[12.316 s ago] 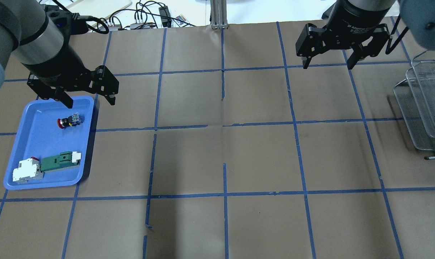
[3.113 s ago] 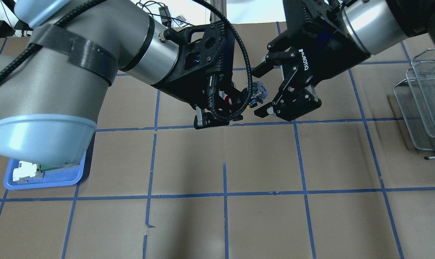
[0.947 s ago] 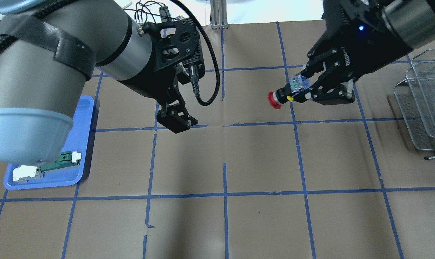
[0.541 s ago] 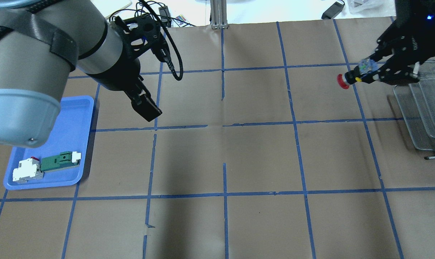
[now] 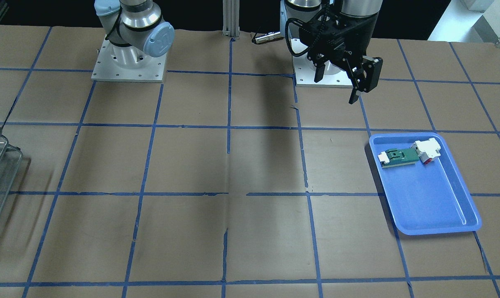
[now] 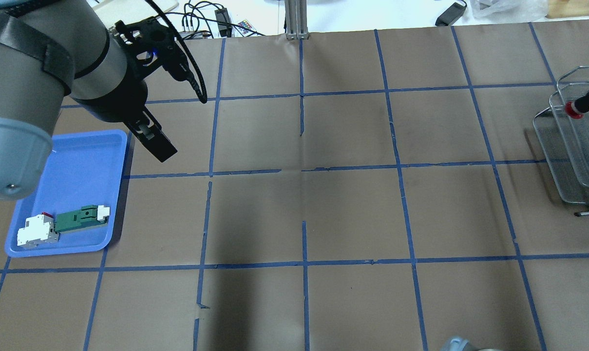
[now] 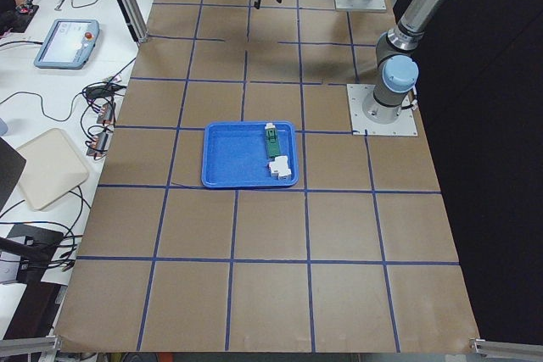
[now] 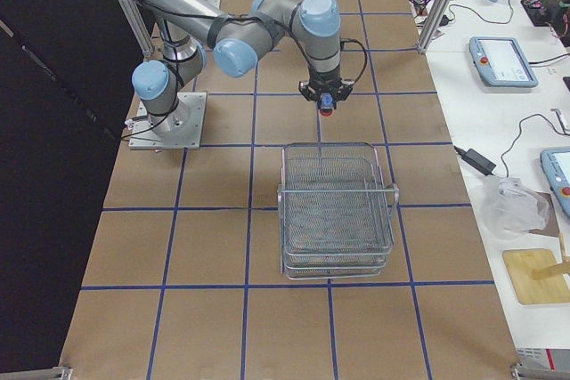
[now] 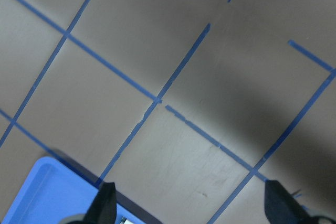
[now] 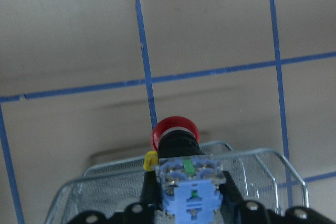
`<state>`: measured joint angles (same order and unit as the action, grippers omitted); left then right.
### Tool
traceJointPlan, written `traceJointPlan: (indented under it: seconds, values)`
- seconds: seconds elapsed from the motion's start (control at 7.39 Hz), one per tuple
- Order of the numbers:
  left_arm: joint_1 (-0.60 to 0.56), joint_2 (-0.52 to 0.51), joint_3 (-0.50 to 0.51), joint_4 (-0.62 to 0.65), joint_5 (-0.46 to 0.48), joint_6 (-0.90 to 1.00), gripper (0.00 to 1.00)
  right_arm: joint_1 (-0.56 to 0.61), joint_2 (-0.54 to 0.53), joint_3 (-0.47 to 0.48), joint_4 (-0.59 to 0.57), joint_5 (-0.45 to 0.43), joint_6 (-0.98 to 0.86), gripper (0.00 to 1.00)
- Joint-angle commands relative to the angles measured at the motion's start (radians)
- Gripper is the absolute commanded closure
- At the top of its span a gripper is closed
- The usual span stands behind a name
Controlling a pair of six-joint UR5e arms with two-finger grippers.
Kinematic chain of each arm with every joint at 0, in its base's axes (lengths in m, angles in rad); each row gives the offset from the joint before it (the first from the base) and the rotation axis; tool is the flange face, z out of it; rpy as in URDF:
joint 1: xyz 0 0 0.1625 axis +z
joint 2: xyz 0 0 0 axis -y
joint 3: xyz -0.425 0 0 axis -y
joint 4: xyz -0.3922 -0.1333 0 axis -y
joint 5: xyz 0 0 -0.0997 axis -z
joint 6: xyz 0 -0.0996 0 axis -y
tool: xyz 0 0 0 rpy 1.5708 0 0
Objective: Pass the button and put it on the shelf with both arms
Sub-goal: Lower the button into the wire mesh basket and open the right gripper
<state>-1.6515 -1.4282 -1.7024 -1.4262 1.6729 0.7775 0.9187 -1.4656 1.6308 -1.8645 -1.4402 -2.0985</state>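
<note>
The button [image 6: 580,105], with red cap and bluish block, is held in the air at the inner rim of the wire shelf [image 6: 562,161]. My right gripper [image 10: 191,200] is shut on its bluish block, cap pointing away. The red cap [image 10: 175,132] hangs over the shelf's rim [image 10: 252,156]. The exterior right view shows that gripper [image 8: 326,97] and the button [image 8: 327,113] just short of the shelf [image 8: 337,211]. My left gripper [image 5: 334,91] is open and empty. It hovers beside the blue tray's far inner corner [image 6: 153,141], and its fingertips [image 9: 105,208] are spread wide.
A blue tray [image 6: 80,161] at the table's left holds a green-and-white flat component [image 6: 82,217] and a white block [image 6: 36,231]. Brown paper with a blue tape grid covers the table. Cables lie beyond the far edge [image 6: 201,19].
My right gripper has carried the button rightward from mid-table to the shelf's rim. My left arm, empty after the hand-over, has drawn back left toward the blue tray.
</note>
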Motion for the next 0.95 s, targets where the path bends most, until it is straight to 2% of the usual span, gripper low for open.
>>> traceJointPlan:
  seconds: [0.0, 0.27, 0.41, 0.54, 0.68, 0.81]
  values:
    - [0.032, 0.011, -0.008, -0.005, 0.013, -0.232, 0.0, -0.054, 0.074, -0.08, -0.022, -0.06, -0.066, 0.87]
    - [0.032, 0.011, -0.009, -0.01, 0.054, -0.525, 0.0, -0.064, 0.132, -0.095, -0.065, -0.08, -0.063, 0.83]
    - [0.032, 0.014, -0.014, -0.01, 0.06, -0.594, 0.0, -0.064, 0.152, -0.1, -0.09, -0.122, -0.064, 0.79]
    - [0.035, 0.02, -0.022, -0.011, 0.062, -0.701, 0.0, -0.066, 0.171, -0.101, -0.097, -0.13, -0.061, 0.56]
    - [0.039, 0.017, -0.022, -0.017, 0.048, -0.748, 0.0, -0.069, 0.177, -0.1, -0.1, -0.131, -0.058, 0.42]
    - [0.053, 0.014, -0.008, -0.052, 0.038, -0.748, 0.0, -0.07, 0.169, -0.1, -0.099, -0.132, -0.054, 0.16]
